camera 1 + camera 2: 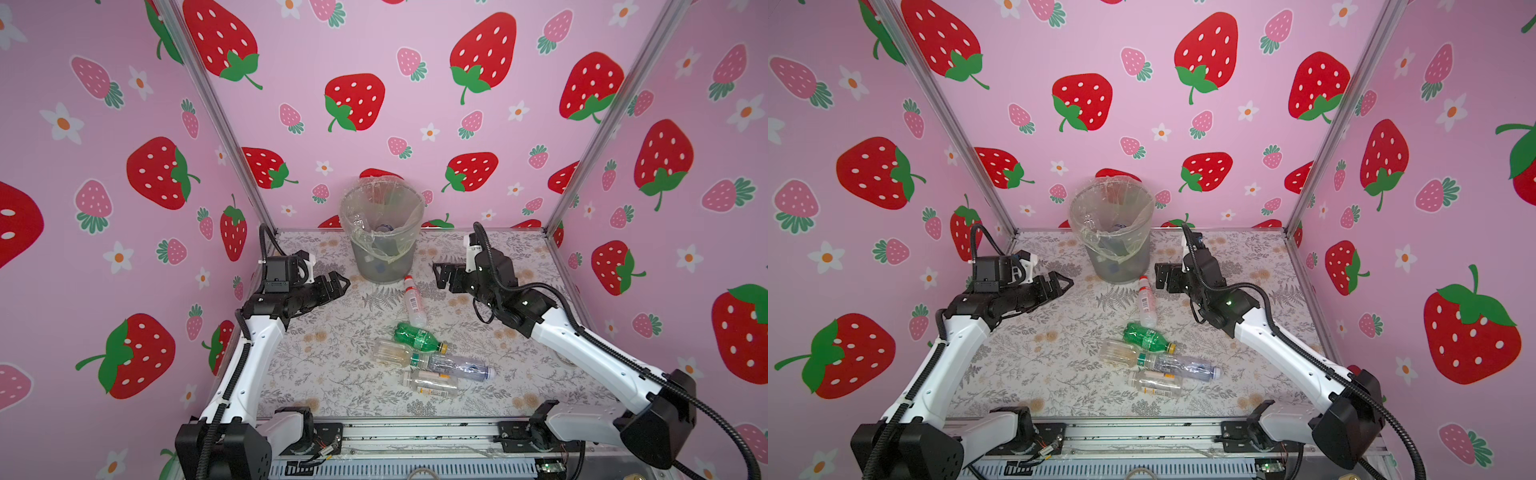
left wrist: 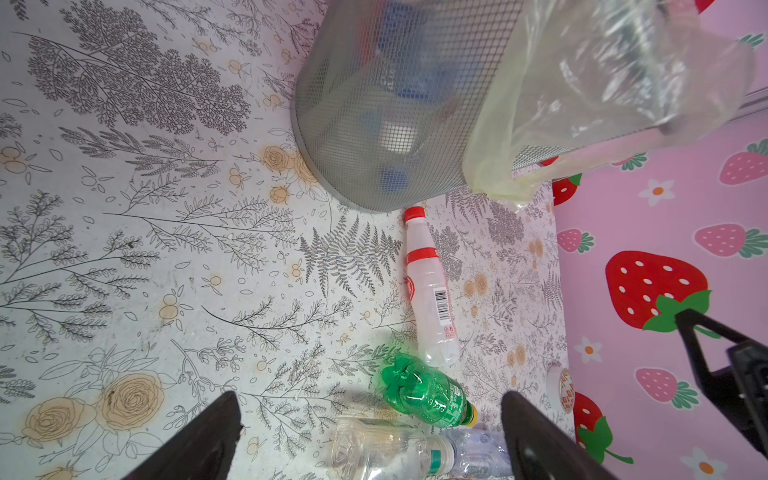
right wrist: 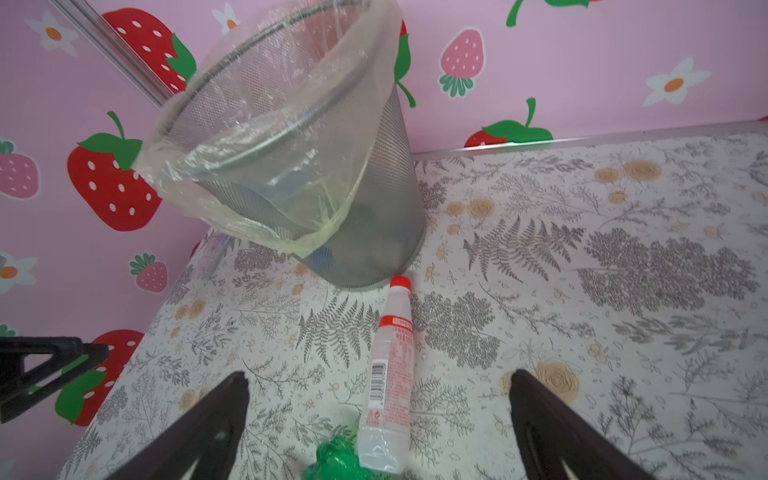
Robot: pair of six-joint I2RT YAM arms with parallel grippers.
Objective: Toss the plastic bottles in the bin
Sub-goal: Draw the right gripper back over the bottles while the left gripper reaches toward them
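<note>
Both pincers empty, jaws wide apart. Left pincer (image 1: 338, 286) hovers left of the bin (image 1: 401, 266) and right pincer (image 1: 438, 277) right of it, both well above the bench (image 1: 328, 374). Bin stands upright at back centre, with the clear liner (image 3: 266, 216) sagging over its front rim. Some bottles (image 2: 392, 178) are already inside (blue caps show through the mesh).

Six more lie on the bench, one at the back left by the wall. Red-cap bottle (image 1: 414, 301) lies between the pincers, cap at the bin's base. Green bottle (image 1: 417, 337) is just in front of it. Then a clear bottle (image 1: 392, 353), crumpled bottle (image 1: 459, 368) and orange-label bottle (image 1: 432, 384) are packed together. Small round thing (image 2: 562, 388) by the right wall, can't tell what.
</note>
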